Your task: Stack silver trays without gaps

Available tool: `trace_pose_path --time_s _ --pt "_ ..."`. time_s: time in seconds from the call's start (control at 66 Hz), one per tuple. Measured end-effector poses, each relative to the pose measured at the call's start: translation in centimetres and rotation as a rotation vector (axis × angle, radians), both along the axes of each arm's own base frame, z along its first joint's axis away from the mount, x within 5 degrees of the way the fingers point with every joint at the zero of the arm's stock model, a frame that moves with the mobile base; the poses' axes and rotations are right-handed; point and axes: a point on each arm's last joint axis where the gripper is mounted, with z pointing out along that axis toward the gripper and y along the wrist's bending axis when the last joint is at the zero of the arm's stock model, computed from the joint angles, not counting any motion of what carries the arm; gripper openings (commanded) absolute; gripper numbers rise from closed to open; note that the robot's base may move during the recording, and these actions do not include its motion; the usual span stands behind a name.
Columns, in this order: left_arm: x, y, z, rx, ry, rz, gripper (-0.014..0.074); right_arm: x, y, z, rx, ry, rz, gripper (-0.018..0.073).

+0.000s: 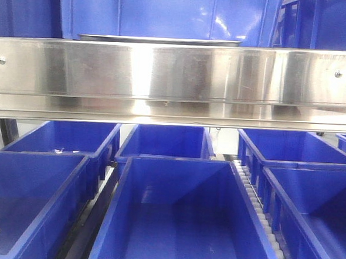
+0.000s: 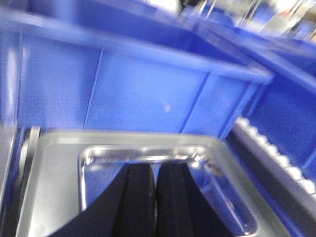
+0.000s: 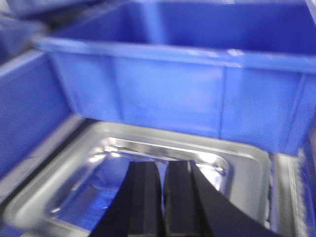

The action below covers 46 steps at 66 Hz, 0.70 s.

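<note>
My left gripper hung over a silver tray, its black fingers pressed together, holding nothing. My right gripper was the same, closed and empty above the tray's shiny hollow. From the front, the tray's rim peeked above the steel rail, against a blue bin. More bins sat below.

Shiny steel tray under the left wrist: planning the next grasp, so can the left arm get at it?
Probably yes: the left gripper, fingers together, hovers over the shiny steel tray, with nothing visible between.
</note>
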Motion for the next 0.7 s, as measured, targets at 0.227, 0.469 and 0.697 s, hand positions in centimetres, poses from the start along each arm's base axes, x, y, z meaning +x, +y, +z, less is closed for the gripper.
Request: trace_pose_path --time_s 0.227,0.469,0.697 --pt "-4.7 1.8 -2.8 -0.019 -0.102 -0.044 0.0004 -5.5 -2.3 -2.3 0.022 -0.148 0.078 -0.0018" --pt "-9.9 4.1 -4.6 0.051 -0.229 -0.07 0.0004 -10.2 -4.5 -6.0 0.018 -0.173 0.104 -0.0018" --pt "-14.0 6.0 -6.4 0.057 -0.317 -0.07 0.0004 -13.2 -6.2 -6.5 0.036 -0.219 0.097 -0.0018"
